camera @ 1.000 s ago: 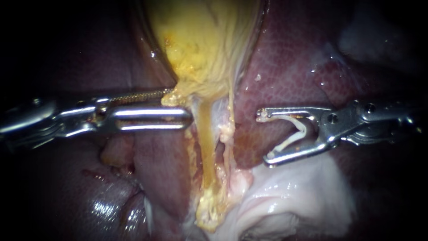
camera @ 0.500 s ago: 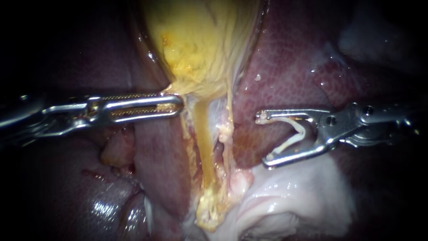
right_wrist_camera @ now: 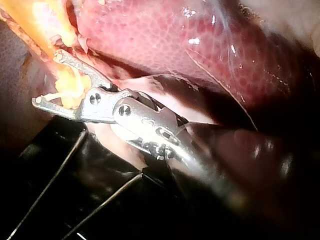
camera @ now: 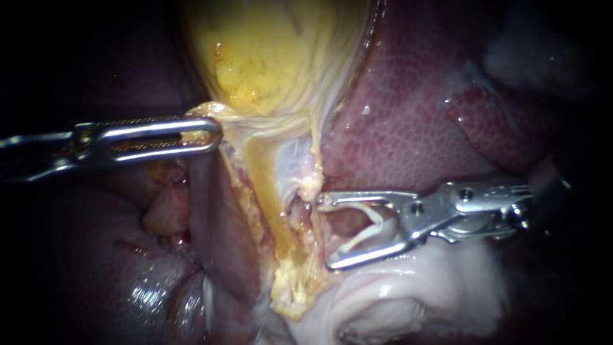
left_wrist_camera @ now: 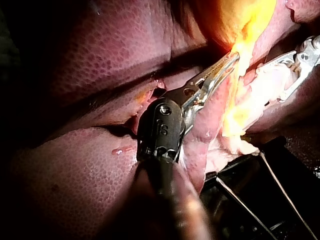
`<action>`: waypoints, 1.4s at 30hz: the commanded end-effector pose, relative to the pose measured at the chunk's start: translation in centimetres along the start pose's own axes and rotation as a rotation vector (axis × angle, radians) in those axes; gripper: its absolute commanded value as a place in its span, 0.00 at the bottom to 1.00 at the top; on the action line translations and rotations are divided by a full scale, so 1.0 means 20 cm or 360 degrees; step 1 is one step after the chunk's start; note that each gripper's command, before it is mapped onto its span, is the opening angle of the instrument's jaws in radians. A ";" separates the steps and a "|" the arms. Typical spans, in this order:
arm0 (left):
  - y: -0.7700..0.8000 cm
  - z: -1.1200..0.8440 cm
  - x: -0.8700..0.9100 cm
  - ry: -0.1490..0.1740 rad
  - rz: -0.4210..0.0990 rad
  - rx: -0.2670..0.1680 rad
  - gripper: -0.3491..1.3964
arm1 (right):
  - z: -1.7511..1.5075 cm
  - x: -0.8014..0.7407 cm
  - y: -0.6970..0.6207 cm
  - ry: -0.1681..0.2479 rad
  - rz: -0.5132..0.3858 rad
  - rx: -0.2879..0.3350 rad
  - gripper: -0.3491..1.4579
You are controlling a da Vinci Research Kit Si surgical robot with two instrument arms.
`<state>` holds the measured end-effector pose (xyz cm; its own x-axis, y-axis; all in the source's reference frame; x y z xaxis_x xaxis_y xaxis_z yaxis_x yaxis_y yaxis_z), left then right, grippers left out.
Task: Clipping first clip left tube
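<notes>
The yellow gallbladder [camera: 274,57] hangs at the top centre against the liver [camera: 408,108]. My left instrument [camera: 214,135] is shut on the gallbladder's lower end and holds it out to the left. From there a yellow left tube [camera: 262,185] and a thin pale right tube [camera: 314,160] run down. My right instrument [camera: 324,231] stands just right of the tubes. Its jaws are wide apart and hold an open white clip [camera: 364,233] between them, the upper tip touching tissue beside the right tube. The right wrist view shows these jaws [right_wrist_camera: 47,77] next to yellow tissue.
Pale white tissue [camera: 408,287] lies under the right instrument. Dark liver lobes [camera: 147,281] fill the lower left. In the wrist views a black tray with thin wires [right_wrist_camera: 75,200] lies under the tissue. My left instrument's jaws [left_wrist_camera: 227,62] point at the other instrument [left_wrist_camera: 287,75].
My left instrument closed on the gallbladder's lower end and pulled it left, slanting the tubes. My right instrument moved left and down with its clip, up to the tubes.
</notes>
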<state>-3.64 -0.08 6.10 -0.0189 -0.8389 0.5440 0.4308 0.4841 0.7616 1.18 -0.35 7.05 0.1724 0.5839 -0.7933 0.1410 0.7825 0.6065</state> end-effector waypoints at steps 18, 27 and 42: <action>-0.004 -0.002 0.001 -0.0003 0.0003 -0.0011 0.00 | 0.022 -0.031 0.015 -0.0064 0.0081 0.0030 0.52; -0.001 0.000 0.003 -0.0004 0.0005 -0.0009 0.00 | 0.030 -0.032 0.014 -0.0075 0.0122 0.0126 0.52; 0.021 0.013 0.014 0.0009 0.0024 -0.0013 0.00 | 0.039 -0.036 0.006 -0.0091 0.0194 0.0329 0.51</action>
<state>-3.72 -0.05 6.69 -0.0060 -0.8323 0.5543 0.4390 0.4958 0.7493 1.84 -0.86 7.74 0.2557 0.6527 -0.7131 0.3154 0.6410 0.6998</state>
